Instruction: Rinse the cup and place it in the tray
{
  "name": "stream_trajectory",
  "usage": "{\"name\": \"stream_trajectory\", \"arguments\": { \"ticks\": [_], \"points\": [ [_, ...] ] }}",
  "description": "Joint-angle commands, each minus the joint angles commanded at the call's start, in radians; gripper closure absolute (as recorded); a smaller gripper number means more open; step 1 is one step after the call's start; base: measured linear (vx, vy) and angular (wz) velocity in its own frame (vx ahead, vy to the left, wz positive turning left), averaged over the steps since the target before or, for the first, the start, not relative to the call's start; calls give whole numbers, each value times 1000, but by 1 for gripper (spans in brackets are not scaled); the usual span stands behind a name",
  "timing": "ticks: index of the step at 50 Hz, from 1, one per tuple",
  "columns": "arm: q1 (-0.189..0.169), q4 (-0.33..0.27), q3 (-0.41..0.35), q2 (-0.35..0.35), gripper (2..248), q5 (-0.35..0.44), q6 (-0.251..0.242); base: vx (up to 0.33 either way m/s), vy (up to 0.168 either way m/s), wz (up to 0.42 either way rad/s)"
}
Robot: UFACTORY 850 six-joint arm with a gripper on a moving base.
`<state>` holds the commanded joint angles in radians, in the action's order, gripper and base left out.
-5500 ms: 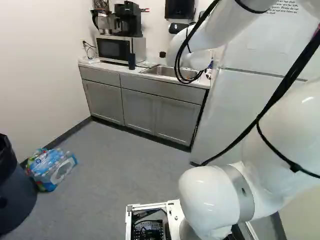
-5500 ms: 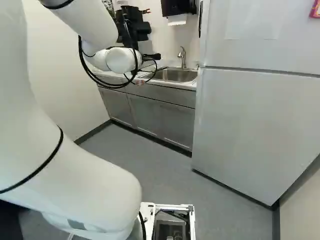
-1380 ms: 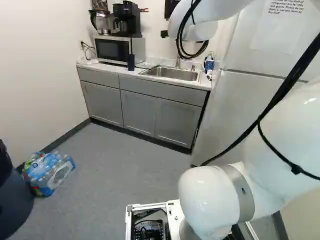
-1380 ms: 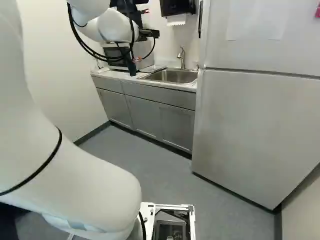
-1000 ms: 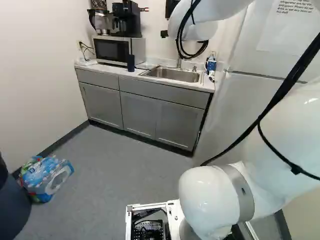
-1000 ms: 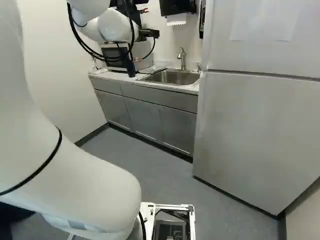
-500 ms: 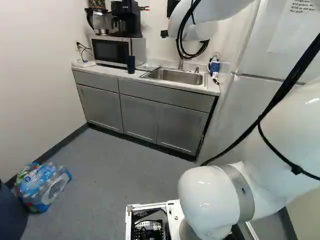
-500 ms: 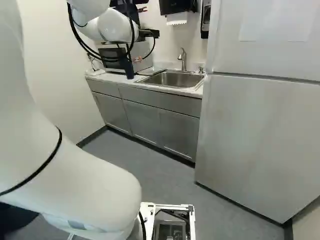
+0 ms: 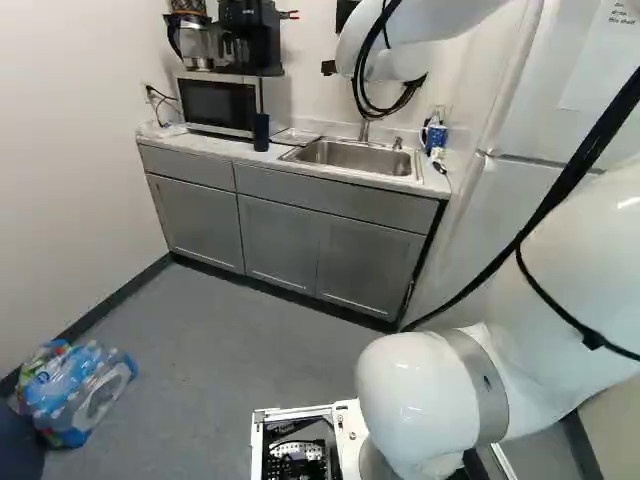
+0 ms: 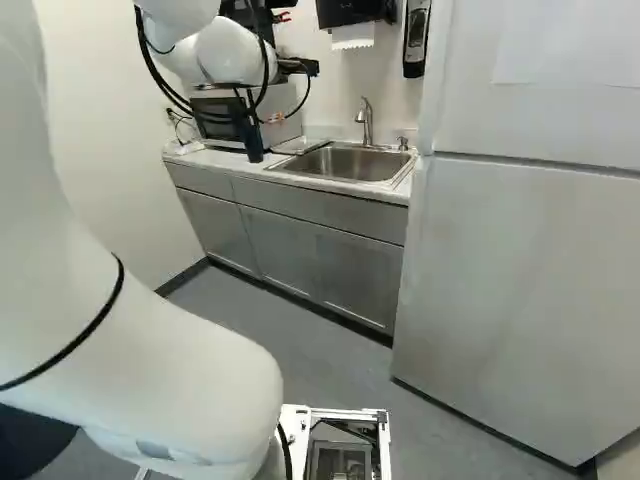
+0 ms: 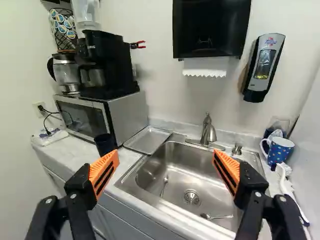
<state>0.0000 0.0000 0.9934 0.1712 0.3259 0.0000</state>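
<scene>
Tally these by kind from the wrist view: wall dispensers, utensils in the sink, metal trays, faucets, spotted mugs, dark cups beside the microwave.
Wall dispensers: 2
Utensils in the sink: 2
Metal tray: 1
Faucet: 1
Spotted mug: 1
Dark cup: 1
Total: 8

Looks like smooth, shiny metal on the sink (image 11: 189, 152), the tray (image 11: 148, 139) beside it and the faucet (image 11: 207, 132) behind it, with glossy plastic on the towel dispenser (image 11: 211, 29) and matt paper on the towel (image 11: 205, 67), both above the sink.
</scene>
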Motion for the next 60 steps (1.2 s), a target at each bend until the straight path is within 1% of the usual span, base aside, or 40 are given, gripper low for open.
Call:
{"name": "stream_trajectory", "arguments": {
  "ticks": [33,60],
  "points": [
    [0,0,0,0,3,0,0,154,4,-8],
    [0,0,0,0,3,0,0,118,4,3]
  ]
}}
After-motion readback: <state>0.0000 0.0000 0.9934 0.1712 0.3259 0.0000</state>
